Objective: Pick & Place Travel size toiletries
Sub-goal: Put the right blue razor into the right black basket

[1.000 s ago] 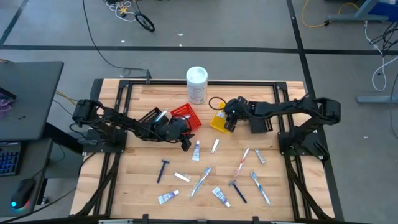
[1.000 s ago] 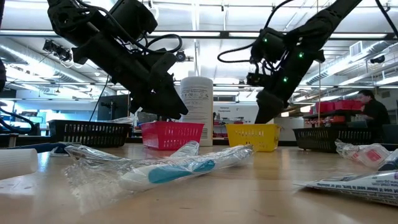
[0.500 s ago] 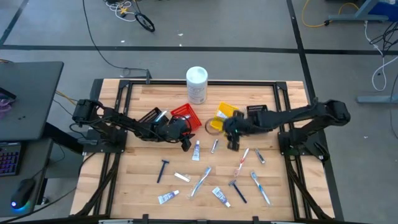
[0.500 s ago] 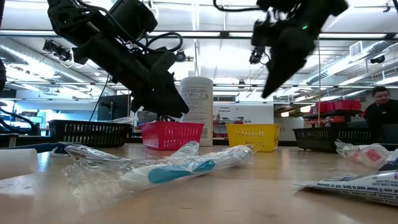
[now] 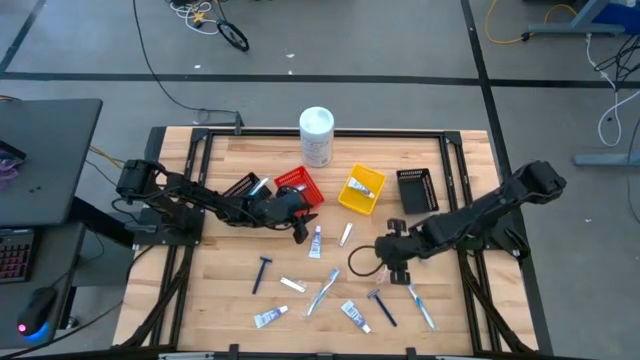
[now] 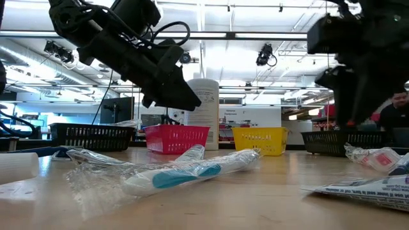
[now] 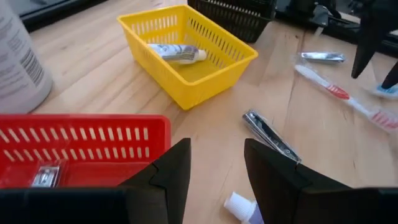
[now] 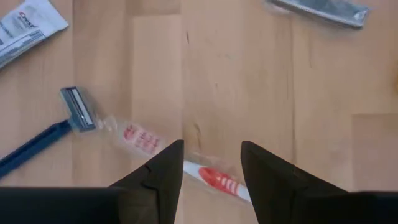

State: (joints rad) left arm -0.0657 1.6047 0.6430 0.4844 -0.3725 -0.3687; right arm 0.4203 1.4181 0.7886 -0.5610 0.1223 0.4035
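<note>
Right gripper (image 5: 391, 262), jaws spread, above red/white toothbrush (image 8: 186, 160) lying crosswise to them; left jaws spread.

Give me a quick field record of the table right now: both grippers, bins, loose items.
left gripper: open, empty, by the red bin
right gripper: open, empty, over the red/white toothbrush
yellow bin: holds one small tube
red bin: holds a small metal item
black bin: contents cannot tell
loose on table: razor, toothpaste tubes, toothbrushes
</note>
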